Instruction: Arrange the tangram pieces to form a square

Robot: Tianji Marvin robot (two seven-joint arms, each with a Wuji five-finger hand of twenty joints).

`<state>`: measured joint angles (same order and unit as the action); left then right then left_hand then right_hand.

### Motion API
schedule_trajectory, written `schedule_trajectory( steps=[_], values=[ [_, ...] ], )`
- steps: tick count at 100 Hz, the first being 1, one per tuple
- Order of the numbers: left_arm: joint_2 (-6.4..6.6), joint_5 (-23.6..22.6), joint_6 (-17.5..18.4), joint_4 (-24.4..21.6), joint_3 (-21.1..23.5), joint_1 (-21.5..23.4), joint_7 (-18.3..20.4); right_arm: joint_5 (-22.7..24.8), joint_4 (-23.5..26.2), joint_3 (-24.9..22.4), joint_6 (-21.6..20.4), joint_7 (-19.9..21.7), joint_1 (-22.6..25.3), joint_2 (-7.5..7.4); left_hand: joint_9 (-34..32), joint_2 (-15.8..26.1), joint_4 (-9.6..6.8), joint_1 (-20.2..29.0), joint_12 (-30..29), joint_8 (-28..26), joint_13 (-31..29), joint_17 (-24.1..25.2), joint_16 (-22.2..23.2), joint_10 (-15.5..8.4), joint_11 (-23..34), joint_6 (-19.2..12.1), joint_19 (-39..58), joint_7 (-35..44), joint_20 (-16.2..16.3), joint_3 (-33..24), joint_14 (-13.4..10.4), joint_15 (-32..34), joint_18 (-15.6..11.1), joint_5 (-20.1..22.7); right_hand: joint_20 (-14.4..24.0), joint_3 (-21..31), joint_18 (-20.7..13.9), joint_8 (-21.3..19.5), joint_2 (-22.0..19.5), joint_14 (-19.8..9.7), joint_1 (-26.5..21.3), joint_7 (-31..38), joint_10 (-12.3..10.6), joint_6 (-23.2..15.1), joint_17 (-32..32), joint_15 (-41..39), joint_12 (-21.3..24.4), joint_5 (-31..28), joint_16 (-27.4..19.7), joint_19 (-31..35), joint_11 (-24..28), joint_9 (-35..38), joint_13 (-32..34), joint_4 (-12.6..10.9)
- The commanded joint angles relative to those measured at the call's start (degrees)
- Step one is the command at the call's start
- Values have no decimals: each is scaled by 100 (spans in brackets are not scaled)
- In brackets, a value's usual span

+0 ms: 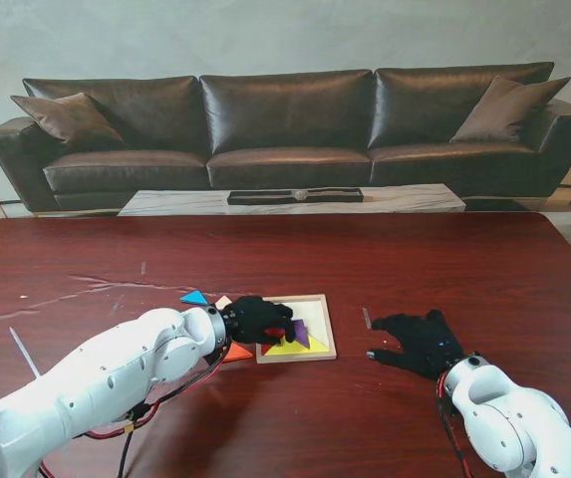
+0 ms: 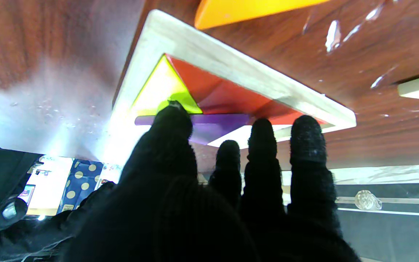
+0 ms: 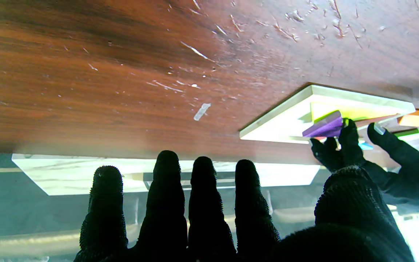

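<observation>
**Seating the purple piece in the tray**

Nearest me, my right hand [image 1: 420, 342] hovers palm down above the counter [image 1: 484, 269], fingers spread, grasping nothing. It sits well apart from the tray, idle.

My left hand [image 1: 256, 319] reaches over the tray's [image 1: 329, 329] left edge. In the left wrist view the thumb tip [image 2: 173, 116] lies at the corner where the yellow piece [image 2: 158, 91] meets the purple piece [image 2: 213, 125], and the other fingers hang just beside the purple one. The right wrist view shows the purple piece tilted, one edge raised off the tray floor, with fingertips against it. I judge the hand is pinching or nudging it; whether it is truly gripped I cannot tell.

Inside the tray: yellow and a red piece [image 2: 224, 91] lie flat against the frame, purple half-seated next to them. The remaining tray floor is bare.

Beyond and beside the tray, on the counter: an orange piece [image 1: 237, 352] just left of it, a blue piece [image 1: 194, 298] and a pale piece [image 1: 223, 302] farther from me. A green one shows only in the right wrist view.

Step in hand: fitting purple. Roughly three of seven in place, by my count.

Next move calls for pressing purple flat against yellow without disturbing red, then fetching orange.
</observation>
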<state>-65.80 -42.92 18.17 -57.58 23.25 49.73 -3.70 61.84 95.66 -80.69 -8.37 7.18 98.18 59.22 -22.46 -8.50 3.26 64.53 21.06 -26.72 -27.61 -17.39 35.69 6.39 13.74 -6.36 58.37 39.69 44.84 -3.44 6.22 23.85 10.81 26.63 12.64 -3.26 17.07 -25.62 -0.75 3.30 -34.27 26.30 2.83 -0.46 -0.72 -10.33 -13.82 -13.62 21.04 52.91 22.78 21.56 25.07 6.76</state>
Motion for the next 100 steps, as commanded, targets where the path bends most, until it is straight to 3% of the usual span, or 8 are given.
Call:
schedule_trajectory(
  steps=[1,19,23,43,53,100],
  values=[
    [-71,45,26,46,-36,-78,-20,15,5,3,8,6,51,-3,21,3,-179,241,-15,1,79,-16,-15,-130,73,37,4,-117,-1,45,-90,-26,1,-28,-75,20,125,36,-145,-20,-36,-73,10,51,-67,-34,-8,161,51,-9,44,62,104,-155],
    [-257,229,91,362,-253,-273,-142,15,1,-9,9,12,60,-4,-19,29,-181,228,-3,6,80,-8,-16,-136,97,167,8,-229,-1,37,-44,-20,-6,-83,-76,20,123,35,-140,-3,-48,-71,7,47,-69,-37,-9,159,53,-11,45,59,111,-156],
    [-308,268,117,452,-313,-328,-180,20,2,-12,11,13,63,-4,-40,28,-181,229,6,-6,39,-19,-13,-135,109,172,14,-241,1,33,-158,-5,-7,-81,-76,22,123,34,-141,-13,-51,-71,8,53,-69,-39,-11,159,53,-11,50,70,117,-156],
    [-585,537,267,986,-603,-605,-246,28,6,-32,12,16,85,-4,-215,6,-179,290,43,-44,-28,-65,-20,-195,173,304,26,-234,-5,7,-174,-2,-19,-26,-76,20,123,33,-147,-19,-54,-69,5,47,-61,-40,-10,164,54,-7,49,70,123,-157],
    [-691,632,330,1212,-716,-715,-247,37,10,-46,7,19,97,-5,-418,-13,-174,345,62,-6,-78,-99,-19,-313,218,543,37,-241,-12,-5,-179,12,-38,40,-76,19,134,34,-153,-22,-50,-72,-4,47,-62,-43,-11,169,55,-7,49,70,134,-157],
    [-874,617,205,1574,-1037,-1005,-224,20,5,-70,-29,42,117,-8,-252,108,-169,312,82,210,-41,-86,-32,-232,191,837,60,-512,-32,23,-215,11,-44,30,-77,23,139,34,-150,-38,-61,-77,3,39,-67,-38,-10,170,56,-5,48,82,130,-159]
  ],
)
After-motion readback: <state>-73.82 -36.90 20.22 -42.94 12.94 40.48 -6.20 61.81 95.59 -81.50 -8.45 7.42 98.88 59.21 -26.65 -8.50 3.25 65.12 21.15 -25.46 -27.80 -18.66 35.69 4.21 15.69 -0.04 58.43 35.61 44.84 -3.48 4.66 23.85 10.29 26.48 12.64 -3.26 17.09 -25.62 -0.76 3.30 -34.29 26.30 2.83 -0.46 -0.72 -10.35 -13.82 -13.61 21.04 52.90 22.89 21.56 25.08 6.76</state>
